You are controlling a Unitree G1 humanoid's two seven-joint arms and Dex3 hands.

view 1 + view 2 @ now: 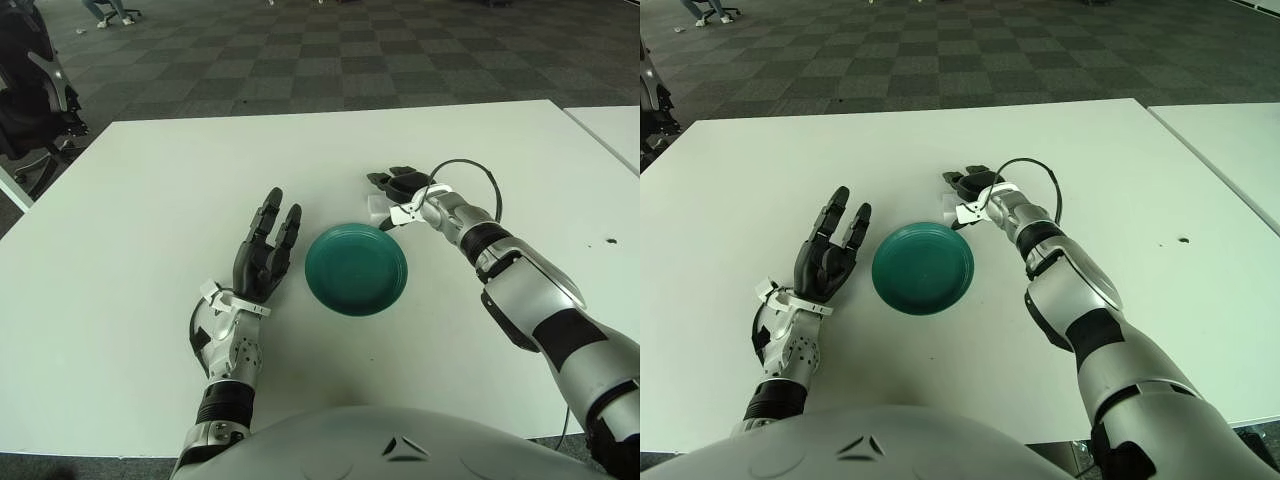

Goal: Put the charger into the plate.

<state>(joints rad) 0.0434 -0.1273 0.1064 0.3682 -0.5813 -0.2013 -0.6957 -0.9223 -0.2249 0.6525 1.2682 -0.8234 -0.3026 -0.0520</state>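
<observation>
The small white charger (377,207) sits on the white table (150,180) just beyond the far rim of the green plate (356,270), with the right hand (398,186) open beside it, while the left hand (262,255) shows left of the plate, fingers spread.

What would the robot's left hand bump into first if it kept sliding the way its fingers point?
Probably nothing: the left hand points up the bare table, away from the robot. The green plate sits to its right, out of that line.
</observation>
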